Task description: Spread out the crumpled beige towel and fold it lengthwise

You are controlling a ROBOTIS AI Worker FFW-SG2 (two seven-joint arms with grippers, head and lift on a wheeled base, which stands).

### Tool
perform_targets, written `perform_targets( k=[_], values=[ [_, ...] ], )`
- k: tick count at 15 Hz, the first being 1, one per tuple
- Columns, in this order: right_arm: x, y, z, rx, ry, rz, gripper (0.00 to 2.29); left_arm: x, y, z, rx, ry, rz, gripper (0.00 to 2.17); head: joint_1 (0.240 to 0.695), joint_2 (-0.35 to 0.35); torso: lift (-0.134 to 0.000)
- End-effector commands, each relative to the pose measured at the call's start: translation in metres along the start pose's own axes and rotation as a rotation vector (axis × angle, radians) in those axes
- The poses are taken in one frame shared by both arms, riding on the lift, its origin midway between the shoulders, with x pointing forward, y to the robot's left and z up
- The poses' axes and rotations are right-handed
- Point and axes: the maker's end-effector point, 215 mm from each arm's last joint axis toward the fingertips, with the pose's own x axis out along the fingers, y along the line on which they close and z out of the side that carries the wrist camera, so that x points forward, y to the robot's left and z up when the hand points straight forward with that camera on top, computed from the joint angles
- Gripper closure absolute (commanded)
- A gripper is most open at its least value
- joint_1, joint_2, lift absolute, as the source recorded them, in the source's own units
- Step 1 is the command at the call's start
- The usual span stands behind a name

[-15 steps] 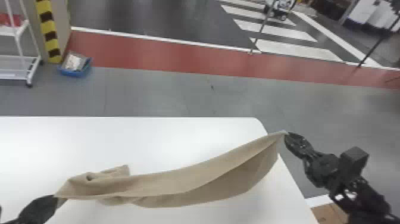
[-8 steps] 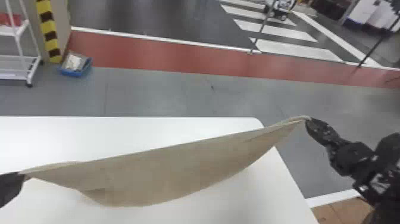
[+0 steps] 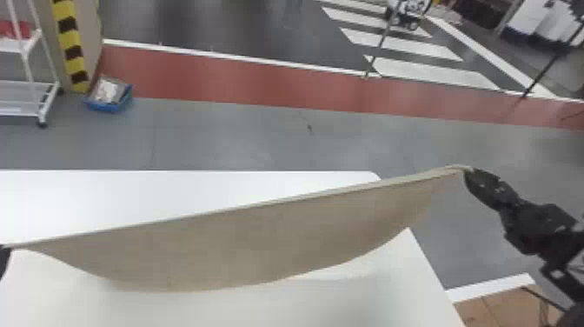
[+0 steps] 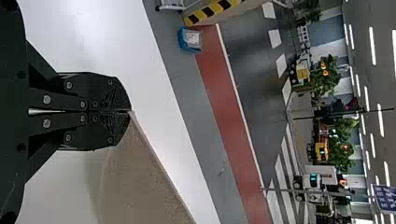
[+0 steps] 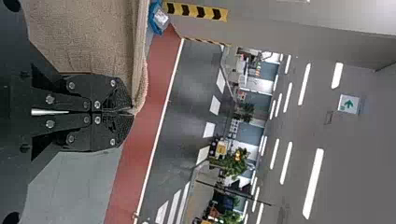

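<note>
And there you were: your left gripper (image 3: 4,255) had its fingers (image 4: 112,95) closed on the beige towel's (image 4: 135,186) corner, cloth hanging over the white table (image 4: 140,70), and beyond it a blue bin (image 4: 182,38) sat near yellow-black striping (image 4: 212,10)!

Ceiling lights (image 5: 313,183) glow at right in the right wrist view; the desk (image 3: 108,195) glares white, faintly shadowed below the towel (image 3: 260,243).

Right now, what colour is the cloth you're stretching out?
The towel is plain beige; the head view shows it best.
</note>
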Motion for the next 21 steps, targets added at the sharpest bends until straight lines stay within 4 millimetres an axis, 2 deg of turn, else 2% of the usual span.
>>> perform_targets(
  k=[1, 4, 7, 10, 13, 14, 15, 16, 17, 18, 21],
  values=[
    [0.034, 0.012, -0.014, 0.008, 0.041, 0.032, 1.45, 0.023, 0.014, -0.003, -0.003, 0.007, 0.018, 1.74, 0.695, -0.350, 0.000],
    [0.089, 0.025, -0.021, 0.047, 0.052, 0.071, 1.45, 0.071, 0.031, 0.006, -0.052, -0.007, 0.002, 1.74, 0.695, -0.331, 0.000],
    [0.141, 0.025, -0.013, 0.057, 0.051, 0.082, 1.45, 0.115, 0.057, 0.038, -0.132, -0.035, -0.021, 1.74, 0.695, -0.287, 0.000],
    [0.193, 0.019, 0.006, 0.061, 0.022, 0.080, 1.45, 0.162, 0.071, 0.094, -0.214, -0.099, -0.048, 1.74, 0.695, -0.246, 0.000],
    [0.224, 0.013, 0.037, 0.060, -0.078, 0.095, 1.45, 0.198, 0.070, 0.139, -0.205, -0.118, -0.073, 1.74, 0.640, -0.228, 0.000],
    [0.228, 0.010, 0.045, 0.054, -0.096, 0.094, 1.45, 0.202, 0.072, 0.154, -0.204, -0.137, -0.073, 1.74, 0.602, -0.223, 0.000],
    [0.228, 0.008, 0.047, 0.051, -0.101, 0.095, 1.45, 0.204, 0.070, 0.160, -0.203, -0.143, -0.078, 1.74, 0.584, -0.222, 0.000],
    [0.224, 0.011, 0.038, 0.050, -0.090, 0.108, 1.45, 0.202, 0.065, 0.157, -0.206, -0.141, -0.088, 1.74, 0.567, -0.223, 0.000],
    [0.212, 0.015, 0.017, 0.035, -0.073, 0.116, 1.45, 0.195, 0.058, 0.144, -0.215, -0.133, -0.100, 1.74, 0.557, -0.224, 0.000],
    [0.192, 0.017, -0.009, 0.018, -0.054, 0.124, 1.45, 0.179, 0.043, 0.124, -0.218, -0.114, -0.113, 1.74, 0.553, -0.227, 0.000],
    [0.137, 0.030, -0.071, -0.080, -0.011, 0.161, 1.45, 0.135, 0.000, 0.029, -0.215, 0.002, -0.149, 1.74, 0.634, -0.262, 0.000]
  ],
)
